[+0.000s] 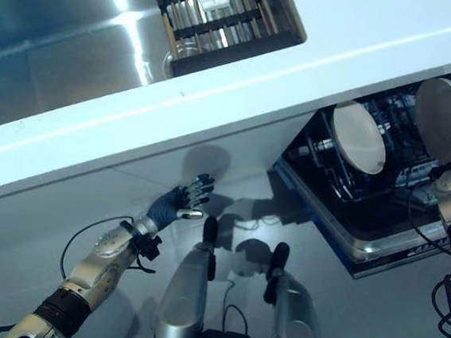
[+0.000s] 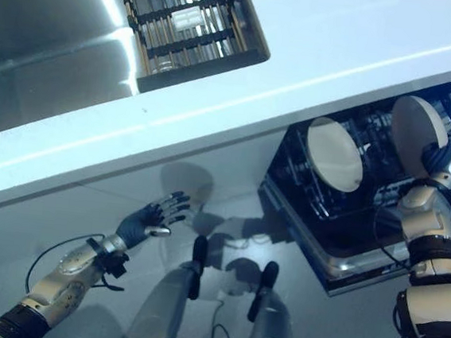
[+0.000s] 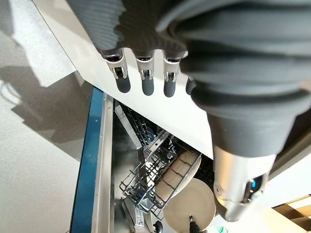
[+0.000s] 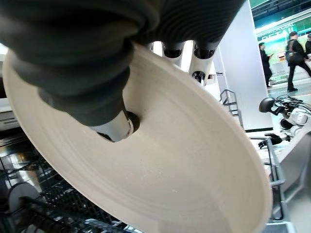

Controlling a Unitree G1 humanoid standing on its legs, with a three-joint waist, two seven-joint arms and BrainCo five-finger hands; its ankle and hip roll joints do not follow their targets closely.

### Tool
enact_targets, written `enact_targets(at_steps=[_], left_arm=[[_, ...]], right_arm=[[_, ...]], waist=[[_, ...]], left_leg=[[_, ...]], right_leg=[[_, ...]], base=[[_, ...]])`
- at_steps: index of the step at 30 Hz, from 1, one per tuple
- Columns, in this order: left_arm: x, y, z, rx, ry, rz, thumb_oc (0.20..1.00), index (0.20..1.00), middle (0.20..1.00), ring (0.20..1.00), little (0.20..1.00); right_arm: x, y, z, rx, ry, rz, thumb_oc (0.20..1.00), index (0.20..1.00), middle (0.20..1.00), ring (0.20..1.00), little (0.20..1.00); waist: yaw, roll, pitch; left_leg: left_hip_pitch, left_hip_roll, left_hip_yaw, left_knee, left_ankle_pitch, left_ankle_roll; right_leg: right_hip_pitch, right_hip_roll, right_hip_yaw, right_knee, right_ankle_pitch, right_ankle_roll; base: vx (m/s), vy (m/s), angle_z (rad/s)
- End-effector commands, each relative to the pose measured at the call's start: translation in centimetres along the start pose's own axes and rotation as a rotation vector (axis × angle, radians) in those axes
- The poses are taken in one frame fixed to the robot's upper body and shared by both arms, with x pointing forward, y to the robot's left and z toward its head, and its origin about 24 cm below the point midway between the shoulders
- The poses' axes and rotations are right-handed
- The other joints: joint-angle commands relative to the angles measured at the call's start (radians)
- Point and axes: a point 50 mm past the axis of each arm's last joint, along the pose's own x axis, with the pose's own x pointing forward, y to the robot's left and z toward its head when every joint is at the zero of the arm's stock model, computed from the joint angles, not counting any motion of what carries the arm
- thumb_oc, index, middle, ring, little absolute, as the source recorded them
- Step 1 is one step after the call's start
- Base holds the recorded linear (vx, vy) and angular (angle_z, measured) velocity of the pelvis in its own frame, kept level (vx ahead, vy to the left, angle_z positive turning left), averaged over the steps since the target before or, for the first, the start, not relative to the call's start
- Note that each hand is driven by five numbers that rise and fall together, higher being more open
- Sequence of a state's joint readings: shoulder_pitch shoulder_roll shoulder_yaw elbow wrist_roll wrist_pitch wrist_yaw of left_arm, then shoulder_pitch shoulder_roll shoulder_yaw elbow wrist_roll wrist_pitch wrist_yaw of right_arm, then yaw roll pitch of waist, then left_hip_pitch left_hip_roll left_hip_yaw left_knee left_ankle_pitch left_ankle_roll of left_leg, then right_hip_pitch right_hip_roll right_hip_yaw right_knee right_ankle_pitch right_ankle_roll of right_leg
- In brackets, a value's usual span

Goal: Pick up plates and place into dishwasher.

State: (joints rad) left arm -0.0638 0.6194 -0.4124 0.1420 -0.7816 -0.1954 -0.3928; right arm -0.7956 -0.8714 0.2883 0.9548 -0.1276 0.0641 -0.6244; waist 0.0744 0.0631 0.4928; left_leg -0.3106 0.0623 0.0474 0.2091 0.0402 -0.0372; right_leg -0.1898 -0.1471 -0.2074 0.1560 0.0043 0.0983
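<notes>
Standing upright in dishwasher rack (image 2: 340, 220), one plate (image 2: 335, 154), right hand (image 2: 450, 159) pinching second plate (image 2: 418, 132), left hand (image 2: 147, 219) open

A white counter (image 1: 242, 83) holds a steel sink (image 1: 55, 33), above a pale grey floor (image 1: 26, 246).

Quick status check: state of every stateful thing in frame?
Dishwasher: open, rack pulled out.
Plate in the rack: standing on edge in the rack, free of both hands.
Held plate: pinched by the right hand, above the rack, not yet slotted.
Left hand: open, holding nothing, in front of the cabinet.
Sink drying rack: sits in the sink.
</notes>
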Motion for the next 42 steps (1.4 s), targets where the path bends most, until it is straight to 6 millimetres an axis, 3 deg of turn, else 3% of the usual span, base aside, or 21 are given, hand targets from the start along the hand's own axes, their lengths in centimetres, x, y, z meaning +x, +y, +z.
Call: enact_targets(at_steps=[1,14,24,25,26,27,42], left_arm=[[-0.1,-1.5,1.5,-0.024,-0.112,-0.062,1.0,1.0,1.0,1.0,1.0],[0.3,-2.6,2.4,-0.013,-0.151,-0.109,1.0,1.0,1.0,1.0,1.0],[0.6,-3.4,3.1,-0.021,-0.19,-0.138,1.0,1.0,1.0,1.0,1.0],[0.6,-3.4,3.1,-0.021,-0.191,-0.139,1.0,1.0,1.0,1.0,1.0],[0.6,-3.5,3.0,-0.023,-0.192,-0.14,1.0,1.0,1.0,1.0,1.0],[0.6,-3.5,3.0,-0.025,-0.193,-0.14,1.0,1.0,1.0,1.0,1.0],[0.2,-3.4,2.7,-0.042,-0.185,-0.128,1.0,1.0,1.0,1.0,1.0]], right_arm=[[2.6,-3.9,1.4,-0.061,-0.079,-0.109,0.2,0.2,0.2,0.2,0.2],[3.6,-4.6,0.9,-0.102,0.002,-0.102,0.2,0.2,0.2,0.2,0.2],[4.2,-5.4,1.8,-0.087,0.005,-0.131,0.2,0.2,0.2,0.2,0.2],[4.2,-5.4,1.9,-0.08,0.002,-0.135,0.25,0.25,0.25,0.25,0.25],[4.2,-5.4,1.8,-0.077,-0.001,-0.137,0.824,0.824,0.824,0.824,0.824],[4.2,-5.4,1.8,-0.076,-0.003,-0.14,1.0,1.0,1.0,1.0,1.0],[4.1,-5.9,1.0,-0.034,0.015,-0.16,1.0,1.0,1.0,1.0,1.0]], waist=[[0.023,0.007,-0.025],[0.037,0.034,0.001],[0.035,0.055,0.019],[0.035,0.055,0.019],[0.034,0.056,0.018],[0.034,0.056,0.018],[0.032,0.046,0.005]], left_leg=[[-0.042,-0.007,0.024,0.034,-0.065,0.017],[-0.06,-0.007,0.016,0.033,-0.057,0.012],[-0.07,-0.008,0.021,0.03,-0.051,0.011],[-0.07,-0.008,0.022,0.03,-0.051,0.011],[-0.068,-0.008,0.023,0.028,-0.052,0.012],[-0.067,-0.007,0.024,0.027,-0.052,0.012],[-0.032,-0.007,0.033,0.011,-0.055,0.015]], right_leg=[[-0.09,0.011,-0.004,0.076,-0.015,-0.002],[-0.109,0.008,-0.021,0.098,-0.032,-0.01],[-0.124,0.003,-0.024,0.109,-0.037,-0.013],[-0.124,0.002,-0.024,0.109,-0.037,-0.013],[-0.124,0.002,-0.025,0.109,-0.039,-0.014],[-0.123,0.001,-0.026,0.108,-0.039,-0.014],[-0.091,0.002,-0.024,0.092,-0.039,-0.011]], base=[[-0.03,-0.018,0.02],[-0.01,-0.005,0.03],[-0.01,-0.006,0.01],[0.0,0.0,0.0],[0.0,0.0,0.0],[0.0,0.0,0.0],[0.0,0.0,0.0]])
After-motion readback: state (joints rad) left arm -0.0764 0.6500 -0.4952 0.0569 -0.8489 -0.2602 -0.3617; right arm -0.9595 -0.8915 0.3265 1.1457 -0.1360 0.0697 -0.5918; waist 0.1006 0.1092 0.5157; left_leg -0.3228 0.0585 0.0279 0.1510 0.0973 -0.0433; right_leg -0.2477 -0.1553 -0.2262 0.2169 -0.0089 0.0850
